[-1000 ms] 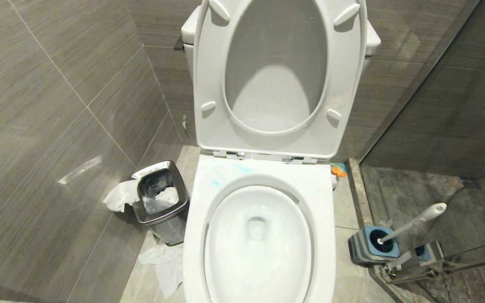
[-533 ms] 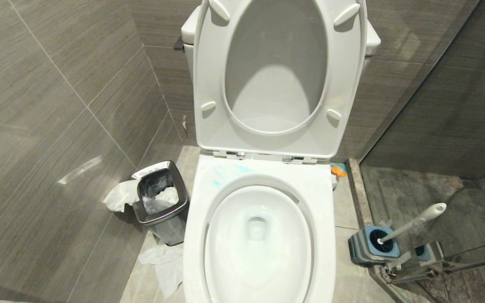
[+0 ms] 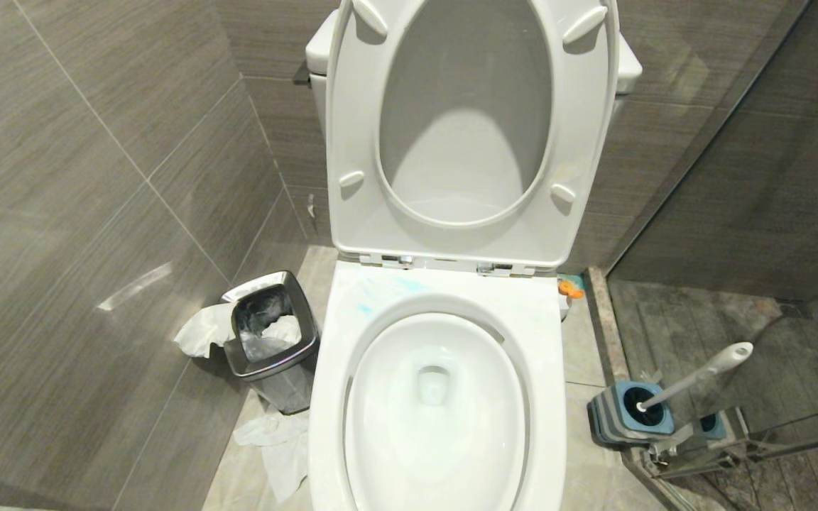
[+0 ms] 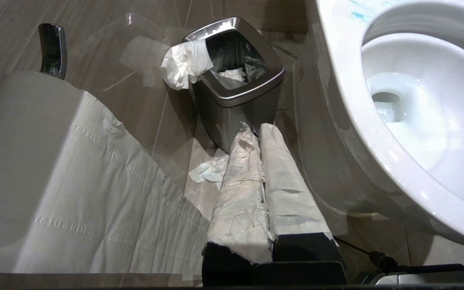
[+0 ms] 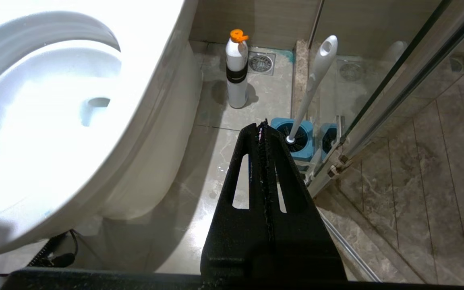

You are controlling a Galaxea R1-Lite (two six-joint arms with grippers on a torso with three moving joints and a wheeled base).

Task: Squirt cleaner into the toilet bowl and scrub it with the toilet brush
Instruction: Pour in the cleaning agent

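**Operator:** Grey tiled walls (image 3: 96,177), pale stone floor (image 5: 232,117) — where does everything sit?

**Observer:** You're facing the glossy white ceramic toilet bowl (image 3: 434,397), with its white seat and lid (image 3: 466,128) tipped up against the tank, so the basin is open to you. Thin turquoise smears of cleaner (image 3: 388,291) lie on the rim near the hinges. The water in the bowl looks clear or only faintly tinted, so I'd judge the squirting hardly begun.

**Operator:** And the bottle?

**Observer:** A white bottle with a black band and an orange cap (image 5: 236,72) stands upright on the floor to the right of the toilet, near a floor drain (image 5: 261,63). The long white-grey toilet brush (image 5: 312,88) leans in its squat square blue holder (image 5: 296,139), just beside the glass shower partition (image 5: 397,80). Both sit on your right arm's side, probably to be within its reach.

**Operator:** My grippers?

**Observer:** Neither shows from the head. Your right gripper (image 5: 261,125) has its black jaws pressed together on nothing, pointing towards the holder. Your left gripper (image 4: 256,129), fingers wrapped in white paper, is likewise closed and empty, aimed at the small square steel waste bin (image 4: 236,80) with crumpled tissue (image 4: 185,64) over its edge. A big toilet-paper roll (image 4: 34,161) hangs close beside it.
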